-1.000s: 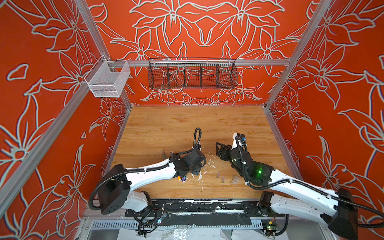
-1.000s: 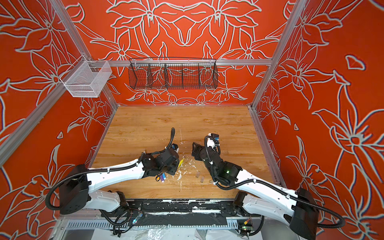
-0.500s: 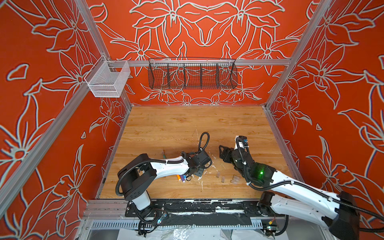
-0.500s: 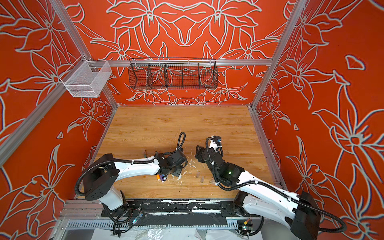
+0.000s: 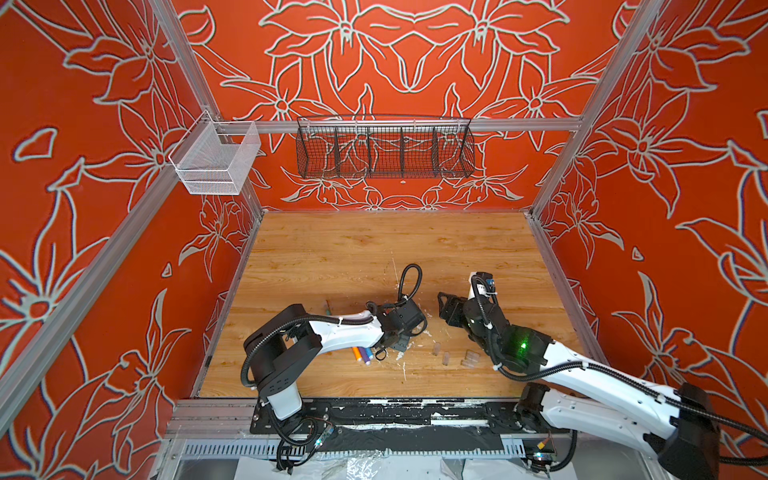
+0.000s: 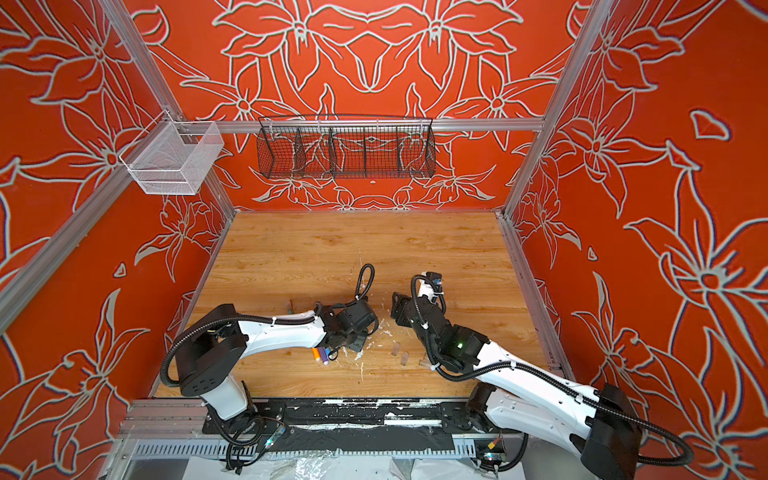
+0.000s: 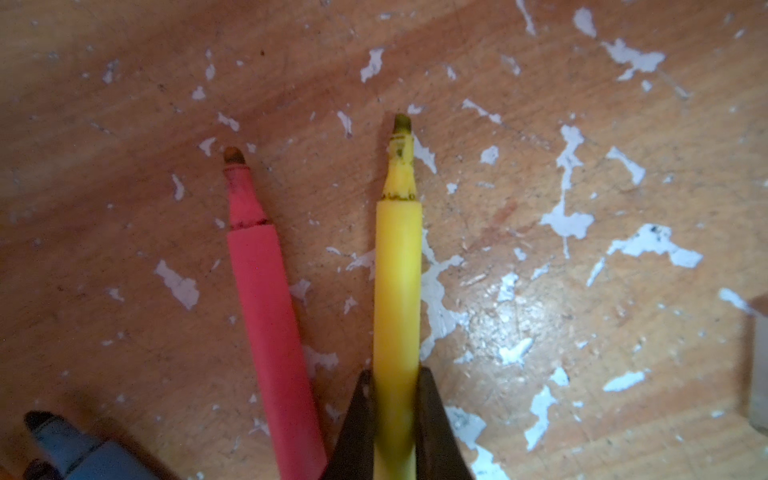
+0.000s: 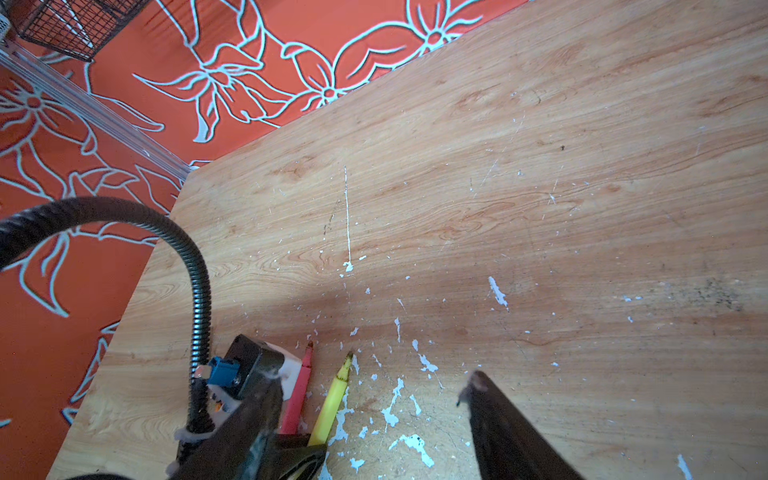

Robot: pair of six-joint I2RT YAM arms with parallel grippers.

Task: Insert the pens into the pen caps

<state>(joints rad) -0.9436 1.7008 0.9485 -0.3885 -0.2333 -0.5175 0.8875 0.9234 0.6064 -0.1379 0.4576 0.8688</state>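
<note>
Leftmost, the orange pen (image 5: 356, 353) and purple pen (image 5: 365, 357) lie on the desk (image 5: 374, 249). Your left jaws are clamped on the yellow pen (image 7: 397, 270), and the pink-red pen (image 7: 266, 316) lies just beside it. Farther right, the clear pen caps (image 5: 445, 358) sit loose toward the desk's front. Your right jaws stand wide, holding nothing.

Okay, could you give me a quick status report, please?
Left gripper shut on yellow pen, pink pen close beside. Right gripper open, empty. Pen caps lying loose.
</note>
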